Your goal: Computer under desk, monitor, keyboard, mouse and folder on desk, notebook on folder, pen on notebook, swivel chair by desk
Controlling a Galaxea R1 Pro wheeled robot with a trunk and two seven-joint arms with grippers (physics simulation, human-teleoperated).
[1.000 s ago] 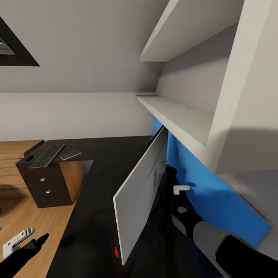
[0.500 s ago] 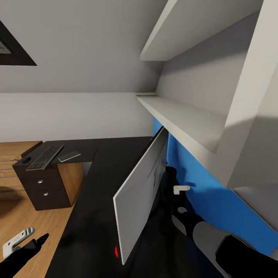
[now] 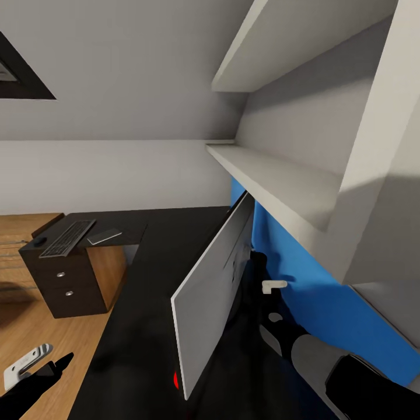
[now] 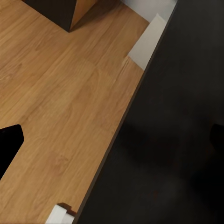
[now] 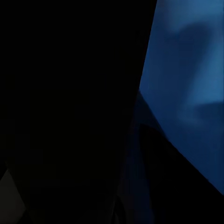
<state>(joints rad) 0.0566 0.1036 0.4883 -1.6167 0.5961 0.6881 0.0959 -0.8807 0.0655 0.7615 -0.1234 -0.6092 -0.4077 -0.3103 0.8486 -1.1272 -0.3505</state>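
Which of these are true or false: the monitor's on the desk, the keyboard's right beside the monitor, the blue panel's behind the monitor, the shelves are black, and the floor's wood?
1. The monitor stands on the desk. True.
2. The keyboard lies right beside the monitor. False: it lies at the desk's far end, over the drawers, well apart from the monitor.
3. The blue panel is behind the monitor. True.
4. The shelves are black. False: they are white.
5. The floor is wood. True.
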